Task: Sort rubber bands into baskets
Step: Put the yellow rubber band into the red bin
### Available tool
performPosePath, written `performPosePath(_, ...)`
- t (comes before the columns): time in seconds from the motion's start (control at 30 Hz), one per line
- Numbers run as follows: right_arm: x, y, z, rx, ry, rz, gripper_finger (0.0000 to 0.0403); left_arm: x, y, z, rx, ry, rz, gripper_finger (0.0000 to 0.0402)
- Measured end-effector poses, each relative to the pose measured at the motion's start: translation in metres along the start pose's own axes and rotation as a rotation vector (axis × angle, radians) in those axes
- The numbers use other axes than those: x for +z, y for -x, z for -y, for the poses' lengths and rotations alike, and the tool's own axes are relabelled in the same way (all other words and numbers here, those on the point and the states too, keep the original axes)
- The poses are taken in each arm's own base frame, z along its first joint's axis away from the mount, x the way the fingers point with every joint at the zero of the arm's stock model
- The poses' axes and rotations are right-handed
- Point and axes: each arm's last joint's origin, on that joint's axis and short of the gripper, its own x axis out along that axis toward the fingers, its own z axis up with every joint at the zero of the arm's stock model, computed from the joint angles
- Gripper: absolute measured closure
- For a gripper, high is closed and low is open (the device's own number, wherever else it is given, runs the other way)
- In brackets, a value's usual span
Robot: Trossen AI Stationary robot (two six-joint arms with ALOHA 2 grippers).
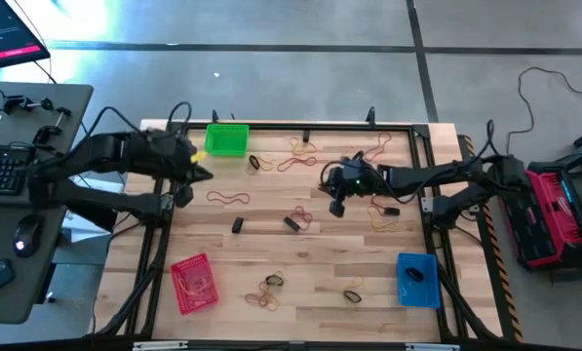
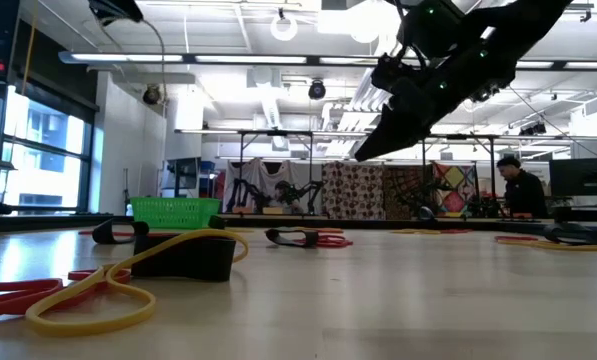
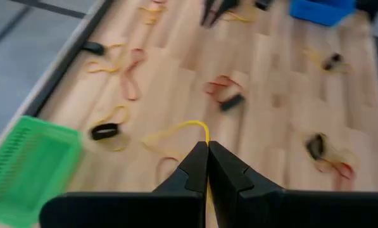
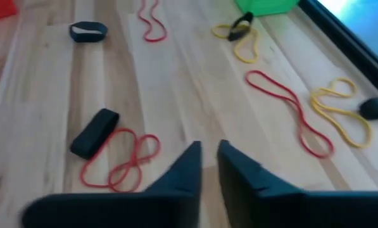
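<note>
Your left claw (image 3: 207,166) is pressed together on a yellow rubber band (image 3: 176,133); carry it to the green basket (image 1: 226,138) just beside and drop it inside. The right claw (image 4: 207,166) hangs mid-bench, nearly closed, nothing visibly gripped. Loose bands litter the wooden bench (image 1: 300,263); red basket (image 1: 193,284) and blue basket (image 1: 416,279) sit well apart.

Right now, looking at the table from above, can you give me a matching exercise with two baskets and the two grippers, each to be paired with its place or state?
Things
1. red basket
2. blue basket
3. left gripper
4. right gripper

Places or states
A. bottom right of the high view, a black rubber band inside
B. beside the green basket, shut on a yellow rubber band
C. bottom left of the high view, thin bands inside
D. over the table's middle, nearly closed and empty

Pairs: 1-C, 2-A, 3-B, 4-D
</note>
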Motion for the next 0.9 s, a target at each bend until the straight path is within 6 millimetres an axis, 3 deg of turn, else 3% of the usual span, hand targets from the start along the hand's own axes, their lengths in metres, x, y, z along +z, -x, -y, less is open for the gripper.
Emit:
performPosePath(0.3, -0.001, 0.0, -0.025, 0.006, 0.045, 0.02, 0.0396, -0.004, -0.008, 0.04, -0.191, -0.112, -0.075, 0.0401)
performPosePath(0.63, 0.0, 0.003, -0.042, 0.052, 0.077, 0.041, 0.0402, -0.02, -0.021, 0.101, -0.344, -0.108, -0.263, 0.0401)
performPosePath(0.9, -0.001, 0.003, -0.045, 0.023, 0.085, 0.044, 0.0402, -0.052, -0.029, 0.134, -0.202, 0.095, -0.462, 0.0401)
